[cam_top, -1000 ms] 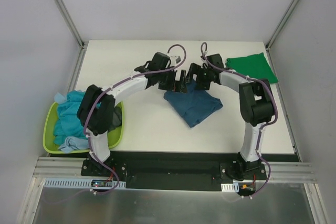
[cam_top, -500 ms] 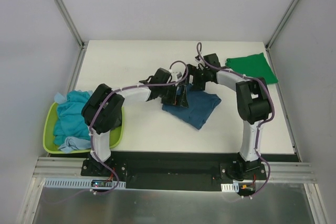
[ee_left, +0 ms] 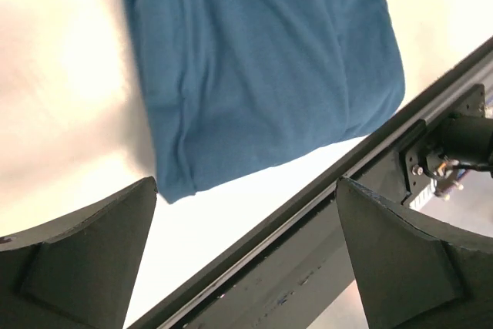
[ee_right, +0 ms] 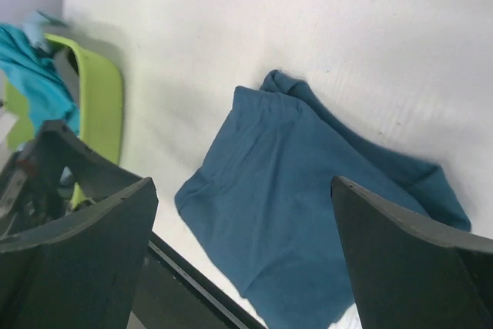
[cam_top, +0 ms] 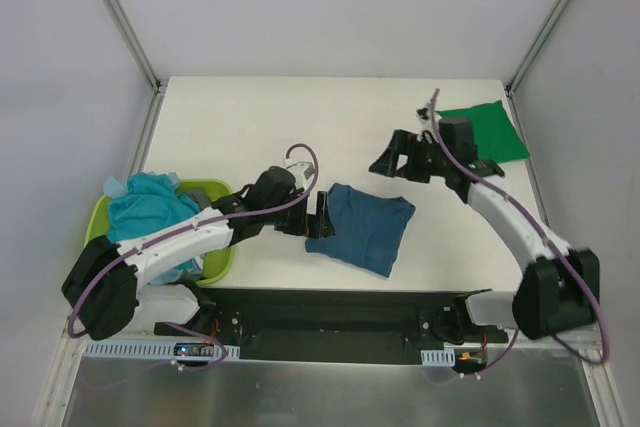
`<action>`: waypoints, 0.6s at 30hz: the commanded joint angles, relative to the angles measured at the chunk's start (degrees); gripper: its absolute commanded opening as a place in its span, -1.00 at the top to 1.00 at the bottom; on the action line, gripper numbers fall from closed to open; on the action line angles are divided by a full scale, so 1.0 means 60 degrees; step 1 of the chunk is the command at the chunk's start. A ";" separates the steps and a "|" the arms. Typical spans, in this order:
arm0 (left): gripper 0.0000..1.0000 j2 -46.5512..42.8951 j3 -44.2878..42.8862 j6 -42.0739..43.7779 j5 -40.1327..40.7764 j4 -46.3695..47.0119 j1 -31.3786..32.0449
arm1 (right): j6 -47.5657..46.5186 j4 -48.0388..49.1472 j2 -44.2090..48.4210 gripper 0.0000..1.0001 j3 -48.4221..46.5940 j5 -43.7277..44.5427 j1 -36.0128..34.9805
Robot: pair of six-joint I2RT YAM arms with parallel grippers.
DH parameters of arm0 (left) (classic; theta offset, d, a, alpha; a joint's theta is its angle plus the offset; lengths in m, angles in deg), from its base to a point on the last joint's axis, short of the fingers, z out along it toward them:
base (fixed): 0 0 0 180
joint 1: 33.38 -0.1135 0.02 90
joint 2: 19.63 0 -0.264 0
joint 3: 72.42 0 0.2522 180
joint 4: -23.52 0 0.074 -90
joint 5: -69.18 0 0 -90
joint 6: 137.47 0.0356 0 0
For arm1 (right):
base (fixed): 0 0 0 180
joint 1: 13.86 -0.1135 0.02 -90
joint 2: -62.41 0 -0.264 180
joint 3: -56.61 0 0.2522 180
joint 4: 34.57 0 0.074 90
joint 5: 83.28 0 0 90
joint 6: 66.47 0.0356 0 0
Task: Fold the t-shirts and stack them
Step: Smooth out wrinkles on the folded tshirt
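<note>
A dark teal-blue t-shirt (cam_top: 362,230) lies folded in a rough rectangle near the table's front edge; it also shows in the left wrist view (ee_left: 262,59) and the right wrist view (ee_right: 308,213). A bright green t-shirt (cam_top: 487,130) lies folded at the back right. Light turquoise t-shirts (cam_top: 150,209) are heaped in the lime-green basket, with a dark grey piece (cam_top: 205,191) at its back edge. My left gripper (cam_top: 322,215) is open and empty, just left of the blue shirt. My right gripper (cam_top: 386,160) is open and empty, above the table behind the blue shirt.
The lime-green plastic basket (cam_top: 96,245) stands at the table's left edge, also in the right wrist view (ee_right: 104,105). A black rail (ee_left: 323,190) runs along the table's near edge, close to the blue shirt. Grey walls enclose the table on three sides.
Both grippers have pulled away from the blue shirt, the left toward the near left, the right toward the right. The shirt now lies flatter and nearer the front edge.
</note>
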 commanded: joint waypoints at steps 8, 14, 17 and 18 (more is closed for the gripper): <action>-0.90 0.0856 0.0220 -0.1126 0.1316 -0.0426 -0.0467 | 0.2340 -0.0493 0.6770 -0.93 0.5713 0.0280 0.0891; -0.49 0.1663 0.0277 -0.1214 0.0393 -0.0001 -0.0453 | 0.3117 -0.0511 0.7770 -0.91 0.7106 -0.0541 0.0686; -0.32 0.1868 0.0409 -0.1360 0.0202 0.0262 -0.0453 | 0.3527 0.0601 0.7624 -0.73 0.7547 -0.0835 0.0379; -0.23 0.1927 0.0424 -0.1390 0.0114 0.0350 -0.0467 | 0.3572 0.0794 0.7522 -0.69 0.7592 -0.0806 0.0204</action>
